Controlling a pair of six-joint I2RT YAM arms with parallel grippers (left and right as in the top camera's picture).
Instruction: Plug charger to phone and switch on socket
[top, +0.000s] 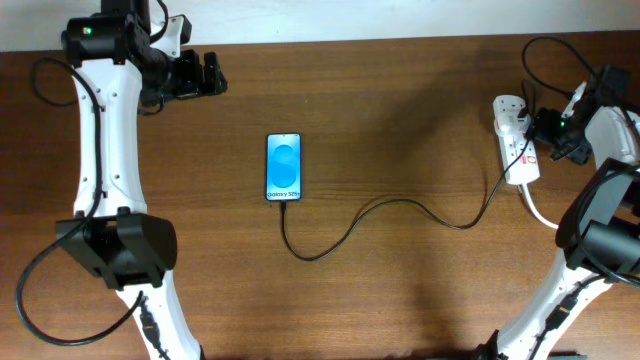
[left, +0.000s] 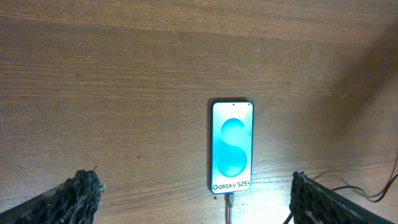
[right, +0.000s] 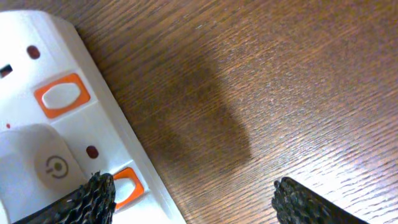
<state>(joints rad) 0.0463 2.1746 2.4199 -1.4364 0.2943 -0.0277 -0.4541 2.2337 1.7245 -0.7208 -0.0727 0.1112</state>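
Note:
The phone (top: 283, 167) lies flat mid-table with its blue screen lit; it also shows in the left wrist view (left: 232, 146). The charger (top: 390, 203), a thin black cable, runs from the socket in a curve to the phone's bottom edge, where its plug tip (left: 228, 202) sits in the phone's port. The socket (top: 516, 145) is a white strip at the right; the right wrist view shows it (right: 74, 134) with orange-rimmed switches (right: 61, 95). My right gripper (right: 193, 199) is open, its left finger over the socket beside a switch (right: 127, 185). My left gripper (left: 199, 205) is open and empty, high above the phone.
A white adapter (right: 37, 165) with a power symbol is plugged into the socket. The socket's thick white cord (top: 540, 213) runs off to the right. In the overhead view my left gripper (top: 212, 74) is at the table's far left edge and my right gripper (top: 545, 135) is beside the socket.

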